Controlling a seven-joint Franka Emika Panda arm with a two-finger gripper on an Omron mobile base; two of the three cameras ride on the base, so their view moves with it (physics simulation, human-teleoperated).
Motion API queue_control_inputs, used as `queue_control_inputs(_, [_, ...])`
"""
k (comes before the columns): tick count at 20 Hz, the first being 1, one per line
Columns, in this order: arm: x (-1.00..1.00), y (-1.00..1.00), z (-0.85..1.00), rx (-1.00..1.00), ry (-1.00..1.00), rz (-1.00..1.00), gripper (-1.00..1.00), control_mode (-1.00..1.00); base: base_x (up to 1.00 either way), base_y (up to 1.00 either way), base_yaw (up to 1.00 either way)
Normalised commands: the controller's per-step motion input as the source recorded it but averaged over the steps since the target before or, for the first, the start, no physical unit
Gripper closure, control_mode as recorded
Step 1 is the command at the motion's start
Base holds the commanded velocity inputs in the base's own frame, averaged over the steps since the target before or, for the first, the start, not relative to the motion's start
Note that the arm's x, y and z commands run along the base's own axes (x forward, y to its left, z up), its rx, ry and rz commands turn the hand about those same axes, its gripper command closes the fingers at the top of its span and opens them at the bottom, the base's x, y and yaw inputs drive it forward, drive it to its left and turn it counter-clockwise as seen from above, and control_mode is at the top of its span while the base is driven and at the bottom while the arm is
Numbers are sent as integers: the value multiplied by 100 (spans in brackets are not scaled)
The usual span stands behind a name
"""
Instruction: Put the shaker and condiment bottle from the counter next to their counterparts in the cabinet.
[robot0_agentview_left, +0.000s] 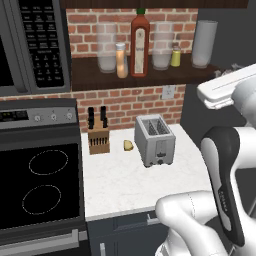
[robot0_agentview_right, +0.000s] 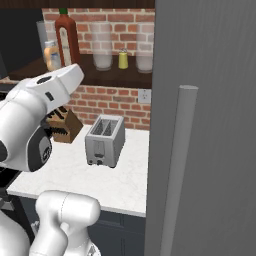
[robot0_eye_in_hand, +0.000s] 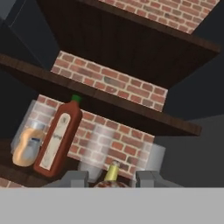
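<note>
On the cabinet shelf (robot0_agentview_left: 90, 75), the orange condiment bottle (robot0_agentview_left: 121, 60) stands just left of the tall dark-red bottle (robot0_agentview_left: 139, 44). Both also show in the hand view, the condiment bottle (robot0_eye_in_hand: 27, 148) left of the red bottle (robot0_eye_in_hand: 57, 141). Further right on the shelf is the bright yellow shaker (robot0_agentview_left: 175, 55) (robot0_agentview_right: 123, 59) (robot0_eye_in_hand: 113, 170), between two glasses. In the hand view my gripper (robot0_eye_in_hand: 111, 181) looks at the shelf from the front. It is open and holds nothing; the yellow shaker's body shows between the fingers. The white counter (robot0_agentview_left: 125, 180) lies below.
A toaster (robot0_agentview_left: 155, 140), a knife block (robot0_agentview_left: 98, 137) and a small yellow lump (robot0_agentview_left: 129, 145) sit on the counter. The stove (robot0_agentview_left: 40, 185) and the microwave (robot0_agentview_left: 30, 45) are to the left. Glasses (robot0_agentview_left: 107, 50) stand on the shelf. A tall grey panel (robot0_agentview_right: 210, 125) rises at the right.
</note>
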Motion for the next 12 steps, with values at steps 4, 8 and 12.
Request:
queue_control_inputs(4, [15, 0, 2, 0, 0, 0, 100, -100, 0, 0, 0])
queue_control_inputs(8, [21, 0, 0, -1, 0, -1, 100, -100, 0, 0, 0])
queue_control_inputs(12, [38, 0, 0, -4, 2, -2, 100, -100, 0, 0, 0])
